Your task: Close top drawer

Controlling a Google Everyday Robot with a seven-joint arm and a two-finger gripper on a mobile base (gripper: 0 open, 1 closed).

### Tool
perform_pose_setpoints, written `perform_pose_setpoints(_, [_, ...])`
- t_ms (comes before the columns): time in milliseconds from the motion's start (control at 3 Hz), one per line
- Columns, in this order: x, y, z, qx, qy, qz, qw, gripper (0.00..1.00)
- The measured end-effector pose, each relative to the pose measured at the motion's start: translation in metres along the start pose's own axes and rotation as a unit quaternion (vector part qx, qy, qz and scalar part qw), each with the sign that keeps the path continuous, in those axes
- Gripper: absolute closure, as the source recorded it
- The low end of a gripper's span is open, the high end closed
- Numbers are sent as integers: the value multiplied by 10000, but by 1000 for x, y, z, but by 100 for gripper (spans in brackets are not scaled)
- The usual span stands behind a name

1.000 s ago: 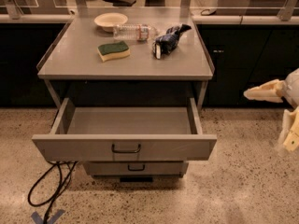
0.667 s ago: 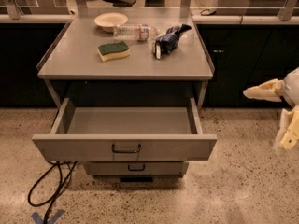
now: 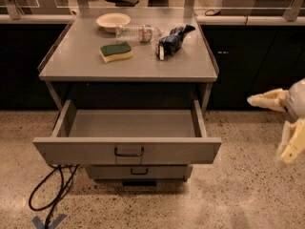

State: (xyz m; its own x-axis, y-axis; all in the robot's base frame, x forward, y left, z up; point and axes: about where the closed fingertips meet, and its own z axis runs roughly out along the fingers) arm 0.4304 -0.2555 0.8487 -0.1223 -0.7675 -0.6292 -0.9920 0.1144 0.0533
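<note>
Grey metal top drawer (image 3: pixel 127 130) stands pulled fully out from under the table (image 3: pixel 81 66), its inside bare, its flat front toward the camera with the dark handle (image 3: pixel 129 152) at the middle. My pincer (image 3: pixel 280 123) hangs in the air at the picture's 3 o'clock edge, well apart from the drawer and touching nothing. From the pincer the drawer front lies toward 9 o'clock, a little lower. My fingers (image 3: pixel 267 100) are spread: one points left toward the table, the other angles down at the floor. Below the drawer sits a narrower drawer (image 3: pixel 138 171), shut. On the tabletop lie a sponge (image 3: pixel 116 51), a bowl (image 3: pixel 113 21), a bottle (image 3: pixel 138 32) on its side and a dark cloth (image 3: pixel 170 40). A black cable (image 3: pixel 50 194) loops on the floor at 7 o'clock.
</note>
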Motion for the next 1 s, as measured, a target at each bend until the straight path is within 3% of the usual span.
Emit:
perform_pose_setpoints(333, [20,29,11,628,211,230,9975,0])
perform_pose_setpoints(667, [36,31,31,720,225,420,9963,0])
perform_pose_setpoints(1000, [36,31,31,715,225,419,9963,0])
